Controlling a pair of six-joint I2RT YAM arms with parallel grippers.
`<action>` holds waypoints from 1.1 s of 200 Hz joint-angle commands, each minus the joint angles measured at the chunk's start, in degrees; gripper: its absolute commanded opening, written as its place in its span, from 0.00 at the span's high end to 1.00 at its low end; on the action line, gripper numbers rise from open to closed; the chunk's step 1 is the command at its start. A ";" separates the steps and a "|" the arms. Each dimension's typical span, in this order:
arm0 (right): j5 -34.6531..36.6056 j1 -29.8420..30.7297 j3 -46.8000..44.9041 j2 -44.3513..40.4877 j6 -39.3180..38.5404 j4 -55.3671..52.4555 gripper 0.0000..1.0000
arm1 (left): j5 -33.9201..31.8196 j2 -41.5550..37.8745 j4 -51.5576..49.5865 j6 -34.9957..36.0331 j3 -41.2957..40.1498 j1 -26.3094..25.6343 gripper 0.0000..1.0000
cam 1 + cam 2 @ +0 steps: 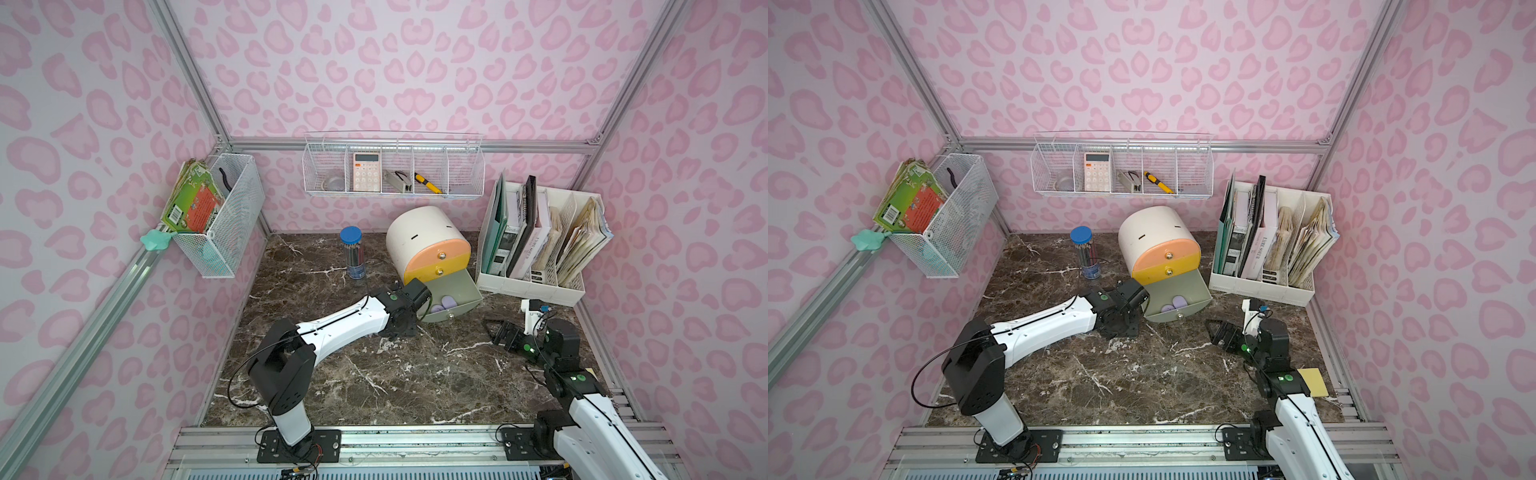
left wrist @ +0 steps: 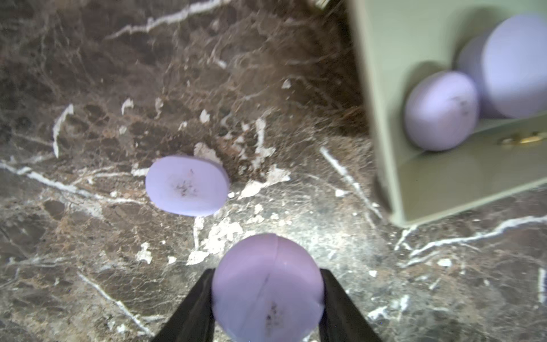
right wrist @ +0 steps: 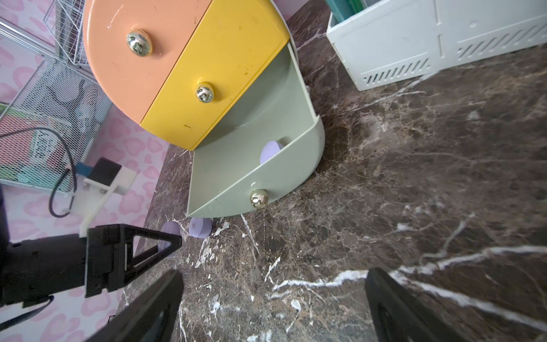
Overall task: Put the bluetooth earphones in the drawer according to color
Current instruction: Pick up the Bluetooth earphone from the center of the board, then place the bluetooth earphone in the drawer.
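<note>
- Right, the left fingers [image 2: 192, 308] are clamped on a lilac earphone case [image 2: 268, 296], one finger on each side, close above the marble surface [image 2: 88, 88].
- Near it, a second lilac case [image 2: 187, 185] lies flat on the surface, outside the drawer's side wall.
- The grey-green drawer [image 1: 465, 307] at the bottom of the white cabinet [image 1: 415, 232] stands open, with at least two lilac cases [image 2: 441, 111] inside, touching.
- Above it, the peach drawer [image 3: 133, 59] and yellow drawer [image 3: 225, 68] are closed.
- The right fingers [image 3: 154, 308] are spread wide and empty, over the surface in front of the drawer.
</note>
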 commanded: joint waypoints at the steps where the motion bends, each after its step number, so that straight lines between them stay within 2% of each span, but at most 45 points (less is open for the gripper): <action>1: -0.59 -0.10 -0.25 0.02 0.10 0.72 0.01 | -0.79 1.60 -2.57 3.03 4.99 -0.34 0.58; 59: -1.09 -0.60 -0.95 0.52 0.24 1.17 0.02 | 0.77 9.96 -2.79 6.08 18.89 -0.52 0.59; 158: -2.29 -1.26 -1.06 0.69 0.08 1.19 0.01 | 0.40 20.93 -3.32 7.93 29.37 -0.52 0.55; 172: -2.39 -1.39 -1.06 0.66 -0.01 1.11 0.01 | 1.06 21.62 -3.77 7.93 29.99 -0.52 0.52; 198: -2.56 -1.57 -1.24 0.60 -0.10 1.10 0.01 | 2.95 20.92 -3.95 7.87 29.94 -0.61 0.33; 220: -2.94 -1.87 -1.30 1.16 0.07 1.22 0.01 | 3.32 18.45 -3.96 7.76 28.88 -1.08 0.24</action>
